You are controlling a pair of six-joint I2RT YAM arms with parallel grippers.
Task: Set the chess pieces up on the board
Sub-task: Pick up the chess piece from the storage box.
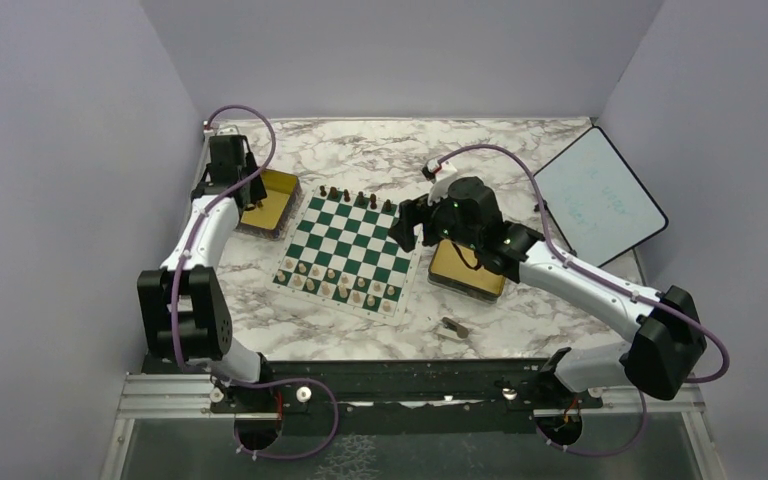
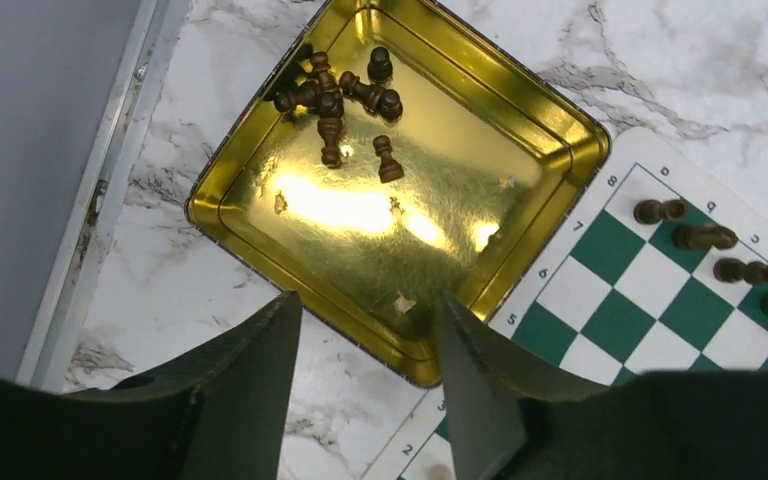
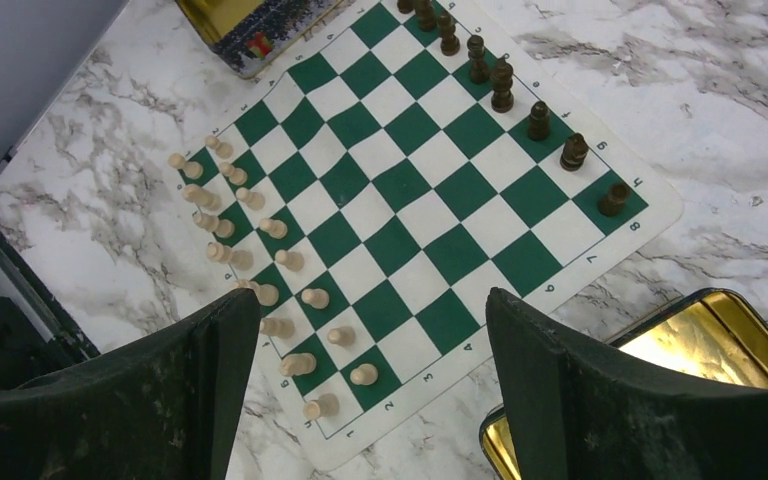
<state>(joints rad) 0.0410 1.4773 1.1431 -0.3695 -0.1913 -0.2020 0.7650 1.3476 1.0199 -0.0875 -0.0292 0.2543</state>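
Dark brown chess pieces [image 2: 335, 95] lie heaped in the far corner of the gold tin [image 2: 460, 160] — ahead of your left gripper [image 2: 368, 305], fingers spread, empty. Your right gripper [image 3: 370, 310] hangs wide open over the board [image 3: 410, 210] — left arm is nearer.

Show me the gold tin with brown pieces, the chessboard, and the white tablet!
gold tin [image 2: 460, 150]: left wrist view, bare floor.
chessboard [image 3: 410, 200]: right wrist view, empty middle square.
white tablet [image 1: 600, 195]: top external view, white face.
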